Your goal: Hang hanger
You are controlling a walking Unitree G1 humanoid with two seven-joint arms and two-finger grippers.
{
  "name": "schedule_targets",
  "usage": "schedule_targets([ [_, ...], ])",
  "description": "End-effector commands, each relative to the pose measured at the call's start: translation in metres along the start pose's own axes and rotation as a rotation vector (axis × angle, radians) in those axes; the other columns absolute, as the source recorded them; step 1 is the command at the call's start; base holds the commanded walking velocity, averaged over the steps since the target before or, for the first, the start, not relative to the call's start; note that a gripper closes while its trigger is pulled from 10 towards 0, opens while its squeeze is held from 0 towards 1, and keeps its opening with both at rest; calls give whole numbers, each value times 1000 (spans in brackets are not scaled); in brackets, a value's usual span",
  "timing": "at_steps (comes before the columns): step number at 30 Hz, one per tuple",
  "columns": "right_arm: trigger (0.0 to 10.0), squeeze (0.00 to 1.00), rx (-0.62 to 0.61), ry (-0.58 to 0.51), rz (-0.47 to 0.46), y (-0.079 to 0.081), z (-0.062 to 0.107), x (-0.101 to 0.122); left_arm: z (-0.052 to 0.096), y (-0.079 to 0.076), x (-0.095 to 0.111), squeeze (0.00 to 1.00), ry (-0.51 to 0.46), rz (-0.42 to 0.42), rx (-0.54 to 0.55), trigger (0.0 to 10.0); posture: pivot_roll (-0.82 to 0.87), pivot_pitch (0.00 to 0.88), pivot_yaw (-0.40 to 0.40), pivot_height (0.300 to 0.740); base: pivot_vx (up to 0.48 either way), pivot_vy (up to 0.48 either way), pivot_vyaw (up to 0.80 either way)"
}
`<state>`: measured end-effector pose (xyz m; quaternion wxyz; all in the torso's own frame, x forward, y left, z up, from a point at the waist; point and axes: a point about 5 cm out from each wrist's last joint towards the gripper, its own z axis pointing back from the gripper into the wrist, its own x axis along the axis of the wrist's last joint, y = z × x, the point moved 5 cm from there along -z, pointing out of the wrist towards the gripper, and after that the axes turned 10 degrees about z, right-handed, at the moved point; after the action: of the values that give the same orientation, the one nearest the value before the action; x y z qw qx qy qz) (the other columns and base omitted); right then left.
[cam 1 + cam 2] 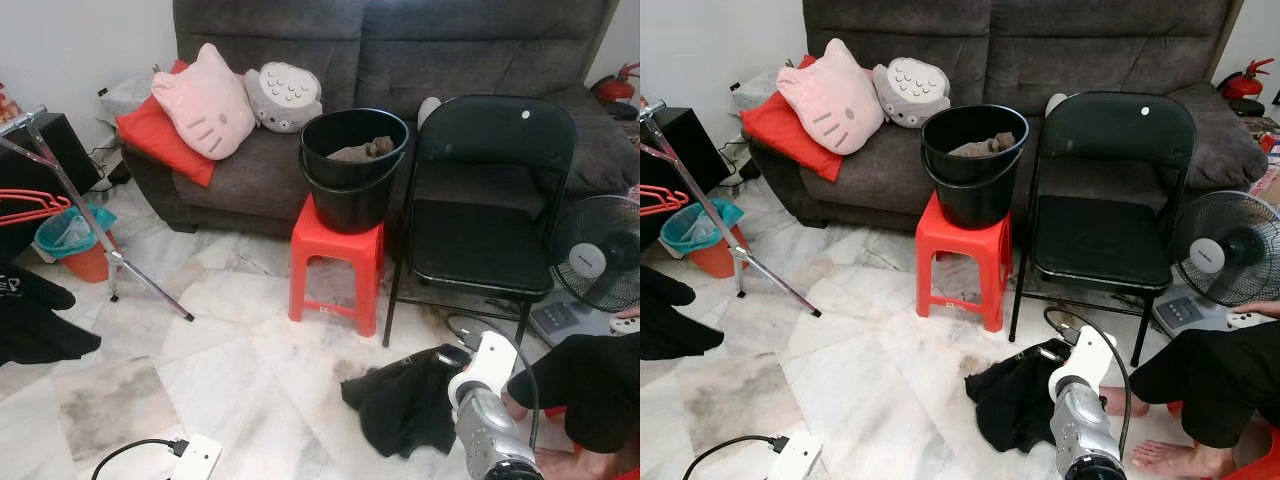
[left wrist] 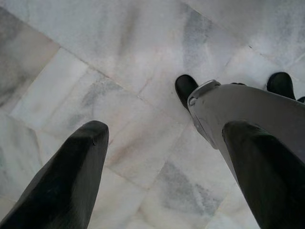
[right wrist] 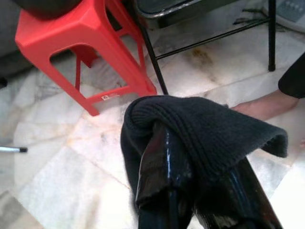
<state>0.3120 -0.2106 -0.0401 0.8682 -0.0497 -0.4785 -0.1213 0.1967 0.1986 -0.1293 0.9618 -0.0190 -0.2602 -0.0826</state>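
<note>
The red hanger [image 1: 30, 207] hangs at the far left edge of the scene, thin red plastic, partly cut off by the frame, beside the slanted metal leg of a clothes stand [image 1: 100, 232] and above dark clothing [image 1: 35, 315] that hangs at the left edge. Between that stand and the red stool [image 1: 338, 262] lies a wide stretch of bare marble floor [image 1: 220, 350], open all the way to the near edge, where the left arm's white camera mount shows with its black cable. On the near right, the right tool [image 3: 190, 191] is clamped on a black knitted garment [image 3: 205, 129] that drapes over its black fingers and hangs low, just above the floor, near the stool's front leg and the black folding chair [image 1: 490, 200]. A person's bare feet [image 1: 1160, 455] and dark-clad legs crowd the near right corner, close to that arm. A black bucket [image 1: 353, 165] holding cloth stands on the stool, in front of the grey sofa [image 1: 400, 60] with its cushions; a floor fan [image 1: 597, 255] stands at the right edge. The left tool [image 2: 162, 157] points down at bare marble, its two fingers well apart and holding nothing.
</note>
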Motion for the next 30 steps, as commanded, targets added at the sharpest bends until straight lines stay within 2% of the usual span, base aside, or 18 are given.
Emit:
schedule_targets([
  [1, 10000, 0, 8, -15, 67, 1, -1, 2, 1, 5, -4, 0, 0, 36, 21, 10000, -36, 0, 63, 740, 0, 0, 0],
  [3, 10000, 0, 36, 15, 221, 0, 1, -11, 2, 6, -7, 0, 2, 96, 35, 10000, -36, 0, 63, 740, 0, 0, 0],
  [4, 10000, 0, 43, 26, 258, 0, 2, -16, 2, 7, -8, 0, 2, 119, 39, 10000, -40, 0, 61, 740, 0, 0, 0],
  [6, 10000, 0, 46, 40, 283, 0, 3, -20, 2, 7, -9, 0, 2, 135, 43, 10000, -40, 0, 61, 740, 0, 0, 0],
  [7, 10000, 0, 31, 98, 327, -8, 5, -35, 2, 7, -10, 0, 2, 172, 48, 10000, -37, 0, 59, 740, 0, 0, 0],
  [9, 10000, 0, 8, 142, 350, -17, 8, -46, 2, 7, -11, 0, 1, 193, 50, 10000, -39, 0, 59, 740, 0, 0, 0],
  [14, 10000, 0, 0, 234, 473, -33, 16, -70, 2, 6, -9, 0, -11, 207, 51, 10000, -27, 0, 54, 740, 0, 0, 0],
  [17, 10000, 0, -35, 229, 437, -41, 16, -70, 2, 8, -8, 0, -23, 229, 59, 10000, -21, 0, 55, 740, 0, 0, 0],
  [20, 10000, 0, -40, 209, 412, -41, 16, -67, 2, 8, -7, 0, -21, 226, 60, 10000, -27, 0, 60, 740, 0, 0, 0],
  [25, 10000, 0, -25, 153, 360, -32, 12, -57, 2, 9, -6, 0, -25, 226, 58, 10000, -25, 0, 63, 740, 0, 0, 0],
  [30, 10000, 0, 2, 136, 393, -26, 11, -55, 2, 9, -5, 0, -27, 224, 60, 10000, -22, 0, 61, 740, 0, 0, 178],
])
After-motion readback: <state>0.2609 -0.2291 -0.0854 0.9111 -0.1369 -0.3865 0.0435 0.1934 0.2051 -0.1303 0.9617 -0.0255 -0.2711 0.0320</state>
